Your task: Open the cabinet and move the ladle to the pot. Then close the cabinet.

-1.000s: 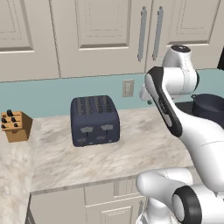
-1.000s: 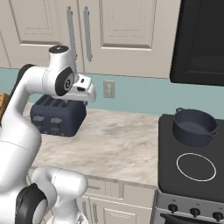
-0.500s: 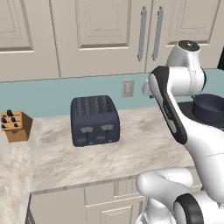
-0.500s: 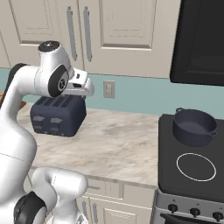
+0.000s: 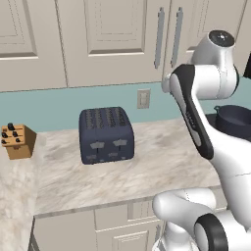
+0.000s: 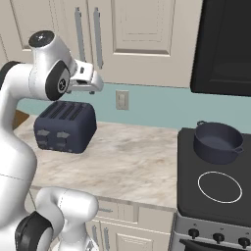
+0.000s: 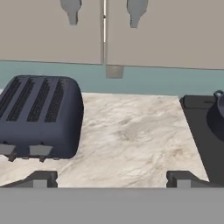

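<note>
The tall beige two-door cabinet [image 6: 112, 34] with recessed-panel doors stands at 12 o'clock above the tabletop, both doors closed. The doors are rigid panels and, by judgement, swing on side hinges with moderate resistance; a pull along the hinge arc is required, not a straight lift. The correct hold is on one long vertical silver bar handle [image 6: 97, 37], which sits just beside its twin [image 6: 78, 33] at the door seam. The bars look smooth and slippery, so a grasp across the bar near mid-height is advised to prevent sliding.

The marbled beige stone tabletop [image 6: 132, 162] carries the boxy dark blue four-slot toaster [image 6: 64, 126] at 9 o'clock in the right base view. This item is not part of the task.

The small round dark blue-grey cooking pot [image 6: 217, 142] with short side handles rests on the black stove top at 3 o'clock, beyond a white ring burner. It is rigid and probably heavy enough to stay put when a utensil drops in.

The ladle cannot be seen; it is presumably behind the closed doors. Expect a light, stiff tool, best taken on the shaft.

The white arm's two dark fingers [image 7: 111, 178] stand spread wide and hold nothing, aimed toward the tabletop with the handle ends at 12 o'clock.
</note>
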{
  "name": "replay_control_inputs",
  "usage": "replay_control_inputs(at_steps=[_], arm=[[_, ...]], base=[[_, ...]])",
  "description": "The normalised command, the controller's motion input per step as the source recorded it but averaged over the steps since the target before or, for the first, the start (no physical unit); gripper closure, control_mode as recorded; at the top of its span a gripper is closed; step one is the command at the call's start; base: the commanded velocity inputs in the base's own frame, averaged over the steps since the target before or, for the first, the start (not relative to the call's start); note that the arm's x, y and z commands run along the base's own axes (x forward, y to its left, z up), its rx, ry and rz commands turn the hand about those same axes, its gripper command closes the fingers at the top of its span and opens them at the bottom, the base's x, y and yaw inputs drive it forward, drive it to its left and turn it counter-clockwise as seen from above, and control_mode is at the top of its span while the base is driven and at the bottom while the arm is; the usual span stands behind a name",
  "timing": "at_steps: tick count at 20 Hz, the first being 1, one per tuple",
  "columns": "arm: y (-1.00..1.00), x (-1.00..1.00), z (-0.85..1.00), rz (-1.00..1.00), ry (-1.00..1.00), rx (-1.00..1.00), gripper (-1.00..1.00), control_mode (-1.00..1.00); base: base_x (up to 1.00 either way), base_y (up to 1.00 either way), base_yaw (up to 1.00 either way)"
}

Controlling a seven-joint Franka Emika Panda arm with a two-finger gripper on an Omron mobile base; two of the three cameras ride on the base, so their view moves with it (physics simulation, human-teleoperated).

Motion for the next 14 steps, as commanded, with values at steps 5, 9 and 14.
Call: replay_control_inputs(at_steps=[5, 9, 14], arm=[[0.00, 0.00, 0.36, 0.00, -0.16, 0.00, -1.00, -1.00], [0.00, 0.01, 0.32, 0.00, -0.10, 0.00, -1.00, -1.00], [-0.03, 0.14, 0.27, 0.00, -0.01, 0.00, -1.00, -1.00]], base=[[0.00, 0.00, 0.00], [0.00, 0.00, 0.00], [0.00, 0.00, 0.00]])
